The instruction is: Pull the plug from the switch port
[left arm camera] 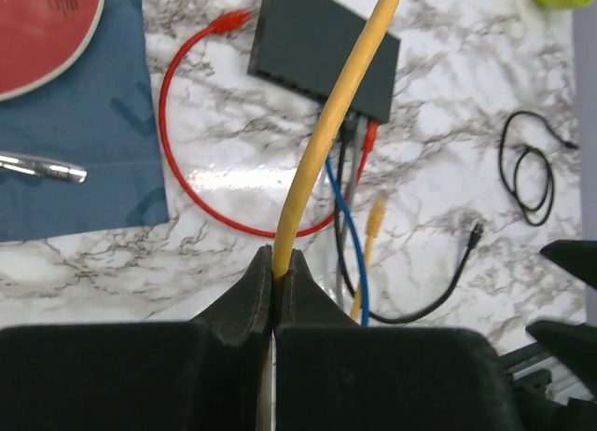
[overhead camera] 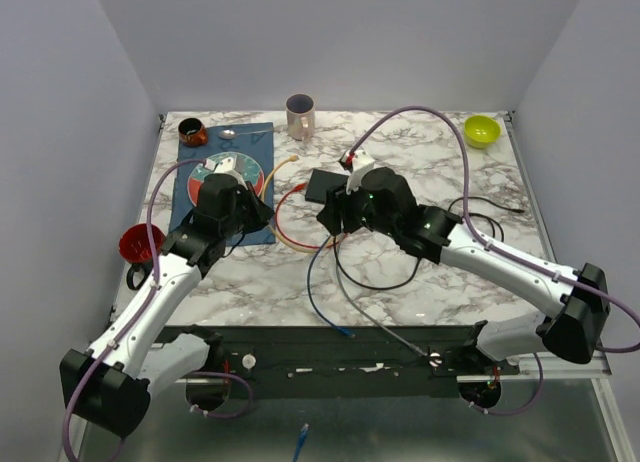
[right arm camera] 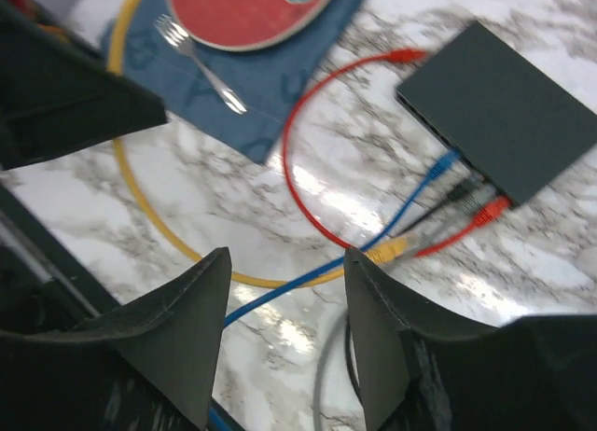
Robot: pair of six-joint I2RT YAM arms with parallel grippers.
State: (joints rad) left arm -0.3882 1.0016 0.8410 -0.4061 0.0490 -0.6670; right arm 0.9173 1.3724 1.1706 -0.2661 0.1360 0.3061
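The switch (left arm camera: 322, 48) is a flat black box on the marble; it also shows in the right wrist view (right arm camera: 504, 109) and the top view (overhead camera: 325, 185). Blue (right arm camera: 443, 160), black and red (right arm camera: 490, 210) plugs sit in its near edge. A yellow plug (right arm camera: 392, 251) lies loose on the table just short of the sockets, also in the left wrist view (left arm camera: 376, 212). My left gripper (left arm camera: 276, 256) is shut on the yellow cable (left arm camera: 345, 86), left of the switch in the top view (overhead camera: 265, 212). My right gripper (right arm camera: 284, 272) is open and empty, above the cables in front of the switch (overhead camera: 333, 220).
A red plate (overhead camera: 228, 172) and a fork (right arm camera: 201, 62) lie on a blue mat (overhead camera: 200, 207) at left. A mug (overhead camera: 300, 115), a dark cup (overhead camera: 192, 132) and a green bowl (overhead camera: 481, 130) stand at the back. A red bowl (overhead camera: 138, 242) sits at the left edge, a thin black cable (overhead camera: 490, 207) at right.
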